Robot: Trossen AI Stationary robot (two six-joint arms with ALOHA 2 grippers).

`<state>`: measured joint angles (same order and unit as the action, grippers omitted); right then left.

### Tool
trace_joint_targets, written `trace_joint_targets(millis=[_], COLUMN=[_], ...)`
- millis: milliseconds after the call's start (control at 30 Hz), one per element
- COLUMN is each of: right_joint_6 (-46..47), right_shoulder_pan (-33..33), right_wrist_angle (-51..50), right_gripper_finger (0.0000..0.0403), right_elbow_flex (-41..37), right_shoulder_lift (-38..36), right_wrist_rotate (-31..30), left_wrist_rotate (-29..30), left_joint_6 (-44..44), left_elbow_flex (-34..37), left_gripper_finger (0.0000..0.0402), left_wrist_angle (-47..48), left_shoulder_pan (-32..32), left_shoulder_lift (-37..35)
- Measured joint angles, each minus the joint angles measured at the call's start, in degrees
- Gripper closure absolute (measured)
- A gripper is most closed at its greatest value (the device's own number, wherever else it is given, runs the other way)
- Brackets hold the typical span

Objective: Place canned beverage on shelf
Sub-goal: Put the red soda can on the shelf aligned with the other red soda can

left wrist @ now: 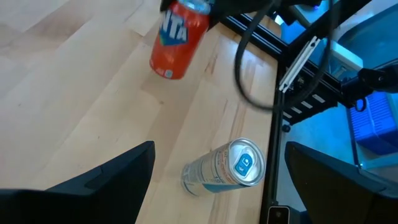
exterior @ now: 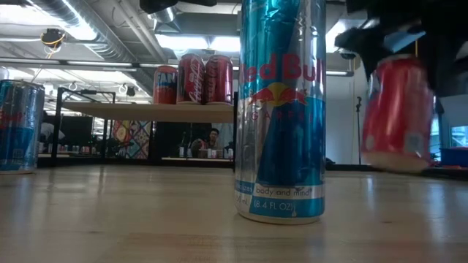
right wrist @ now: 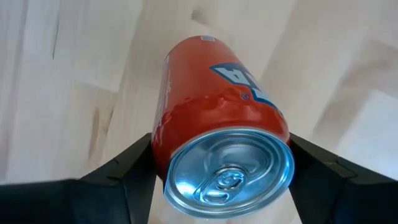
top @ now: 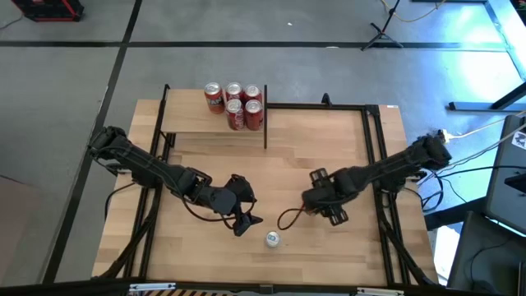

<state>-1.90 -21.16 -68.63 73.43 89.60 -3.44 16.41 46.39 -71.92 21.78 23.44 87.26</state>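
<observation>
I hold an orange soda can (right wrist: pixel 224 155) clamped between the fingers of my right gripper (right wrist: pixel 221 177), lifted clear of the wooden table (top: pixel 329 156), while my left gripper (left wrist: pixel 217 180) hangs with its fingers spread wide over a tall blue-and-silver can (top: pixel 272 239) standing near the table's front edge. The shelf (top: pixel 185 121), a small raised board at the far left of the table, already carries five red cans (top: pixel 236 105) bunched at its right end, well apart from both my grippers. The risks, as I judge them: my grip sits near the orange can's top, so a quick swing could tilt it or let it slide from my fingers; on arrival, it could knock the crowded cans off the board unless I aim for the bare stretch to their left. The tall can is narrow and top-heavy, and a finger brushing it on the way down would likely tip it toward the nearby edge.
</observation>
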Motion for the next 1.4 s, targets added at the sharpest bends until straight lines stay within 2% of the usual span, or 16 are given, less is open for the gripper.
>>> trace_joint_targets(millis=[267,400,833,900,1067,1133,1400], right_joint_6=[-5.99,-6.11,-6.07,-5.88,-5.62,-5.5,0.4], right_shoulder_pan=[1.0,0.98,0.96,0.96,0.96,0.96,0.85], right_wrist_angle=[2.02,3.41,5.69,5.99,6.52,6.31,-3.14], right_gripper_finger=[0.0133,0.0133,0.0133,0.0116,0.0034,0.0015,0.0037], right_elbow_flex=[-0.02,-0.02,0.2,0.18,0.14,1.1,8.22], right_shoulder_lift=[4.41,4.39,5.66,5.66,5.92,5.92,3.45], right_wrist_rotate=[2.79,4.41,4.09,4.08,3.98,3.93,2.95], left_wrist_rotate=[0.17,0.34,1.02,1.02,1.02,1.06,1.14], left_joint_6=[-0.02,-0.28,-0.44,-0.48,-0.48,-0.48,-0.44], left_elbow_flex=[0.0,0.0,0.0,0.0,0.01,0.0,0.02], left_gripper_finger=[0.0047,0.0047,0.0047,0.0047,0.0047,0.0047,0.0047], left_wrist_angle=[0.02,0.02,-0.22,-0.22,-0.24,-0.24,-0.5], left_shoulder_pan=[0.0,0.0,-0.07,-0.07,-0.07,-0.07,-0.45], left_shoulder_lift=[0.0,0.0,0.02,0.02,0.02,0.02,0.04])
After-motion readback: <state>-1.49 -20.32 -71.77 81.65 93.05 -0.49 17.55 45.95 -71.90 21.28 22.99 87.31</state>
